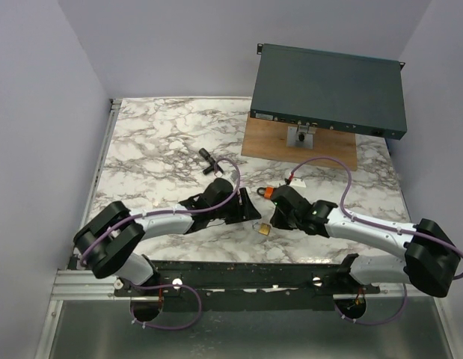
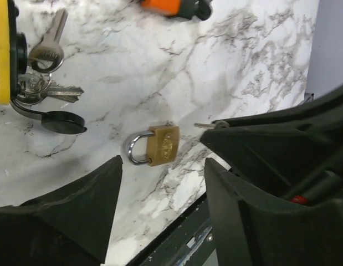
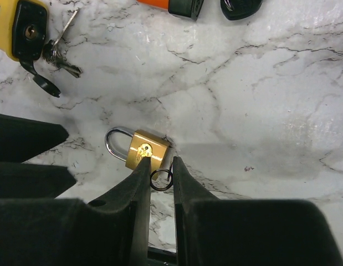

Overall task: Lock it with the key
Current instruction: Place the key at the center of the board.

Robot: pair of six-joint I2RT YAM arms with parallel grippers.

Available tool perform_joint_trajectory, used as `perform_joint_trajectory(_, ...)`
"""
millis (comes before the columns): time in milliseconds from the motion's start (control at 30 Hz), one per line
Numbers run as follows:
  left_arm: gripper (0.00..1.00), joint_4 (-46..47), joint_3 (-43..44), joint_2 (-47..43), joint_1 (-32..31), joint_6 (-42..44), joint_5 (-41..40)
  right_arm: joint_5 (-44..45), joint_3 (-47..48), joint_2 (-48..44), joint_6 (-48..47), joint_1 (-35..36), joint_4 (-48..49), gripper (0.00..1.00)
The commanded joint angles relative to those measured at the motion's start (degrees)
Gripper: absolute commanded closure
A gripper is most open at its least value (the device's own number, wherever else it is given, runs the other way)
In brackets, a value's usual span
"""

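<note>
**Right claw pinches the key just beside the brass padlock**

The right gripper (image 3: pixel 161 164) has its fingers pressed almost together on a small key (image 2: pixel 205 125). The key's ring (image 3: pixel 161 179) shows in the narrow gap. The key tip points at the padlock (image 3: pixel 144 149), which lies flat just beside it. The left gripper (image 2: pixel 163 169) stands spread and holds nothing.

Both arms reach low from the near edge, elbows bent, and meet near the front of a marble-patterned table (image 1: pixel 164 142) between pale lilac walls (image 1: pixel 37 112). Farther out lies a yellow lock (image 3: pixel 2 33) with hanging keys (image 2: pixel 46 50); its black lettering is cut off and unreadable. A dark rack unit (image 1: pixel 328 86) sits on a wooden board (image 1: pixel 268 146).
</note>
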Motion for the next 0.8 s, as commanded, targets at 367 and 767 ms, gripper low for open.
perform_joint_trajectory(367, 0.18, -20.4, 6.9, -19.2, 0.1, 11.2, -7.9, -3.2, -2.3, 2.2, 3.6, -0.3, 3.1, 0.75)
perform_joint_trajectory(767, 0.09, -27.5, 9.0, -29.1, 3.8, 14.5, -6.8, -0.9, 1.7, -0.3, 2.3, -0.3, -0.8, 0.26)
